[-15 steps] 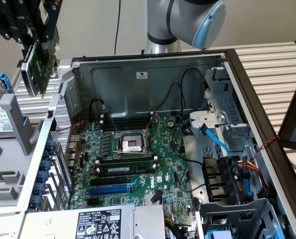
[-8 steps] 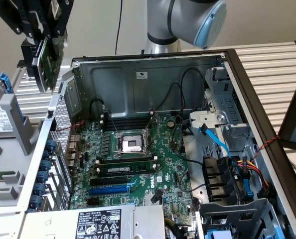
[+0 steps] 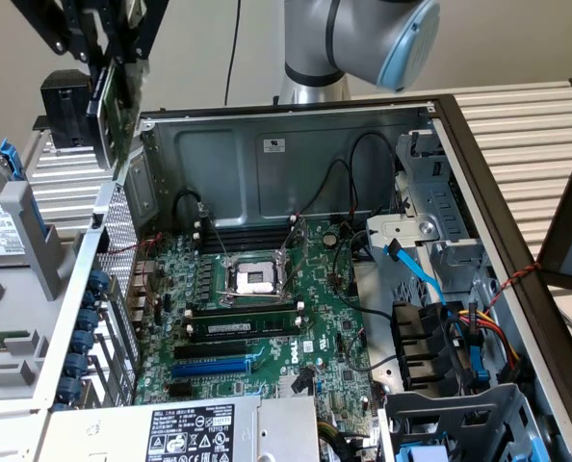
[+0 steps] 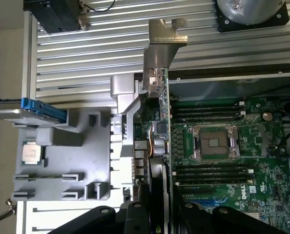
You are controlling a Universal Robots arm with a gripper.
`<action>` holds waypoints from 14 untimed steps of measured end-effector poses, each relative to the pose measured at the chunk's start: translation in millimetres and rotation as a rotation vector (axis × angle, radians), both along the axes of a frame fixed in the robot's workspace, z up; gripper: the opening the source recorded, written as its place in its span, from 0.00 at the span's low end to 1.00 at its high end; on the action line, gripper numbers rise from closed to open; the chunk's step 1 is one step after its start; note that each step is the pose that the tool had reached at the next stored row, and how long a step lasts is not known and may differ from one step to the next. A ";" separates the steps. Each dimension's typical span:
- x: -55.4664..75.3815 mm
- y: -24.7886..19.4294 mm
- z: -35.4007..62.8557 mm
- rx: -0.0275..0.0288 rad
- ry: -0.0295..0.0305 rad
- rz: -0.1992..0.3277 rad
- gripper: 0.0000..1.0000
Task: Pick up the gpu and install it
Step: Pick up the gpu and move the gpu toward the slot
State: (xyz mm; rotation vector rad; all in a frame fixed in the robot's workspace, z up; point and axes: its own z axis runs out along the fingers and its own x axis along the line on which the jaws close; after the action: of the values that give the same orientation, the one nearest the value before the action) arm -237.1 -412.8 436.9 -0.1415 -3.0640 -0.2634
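Green gpu (image 3: 120,106) gripped in jaws, edge-on above the case rim (image 3: 108,197), well apart from the motherboard (image 3: 329,327)

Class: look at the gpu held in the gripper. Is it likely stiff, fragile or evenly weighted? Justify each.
Probably stiff: the gpu juts straight from the gripper without sagging. Likely fragile: small parts stand exposed on its face. Its metal bracket may weight that end.

Bright, even room light (soft shadows, little glare).
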 end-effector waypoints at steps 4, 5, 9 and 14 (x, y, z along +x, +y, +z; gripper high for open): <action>14.9 -0.8 5.7 -0.0001 0.0048 0.001 0.28; 18.8 -1.1 7.1 -0.0001 0.0057 0.001 0.28; 33.6 -1.7 12.9 0.0001 0.0089 0.002 0.28; 50.1 -2.5 18.2 0.0000 0.0123 0.008 0.28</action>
State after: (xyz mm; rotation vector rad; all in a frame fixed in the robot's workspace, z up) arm -187.0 -415.3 455.1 -0.1303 -3.0516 -0.2612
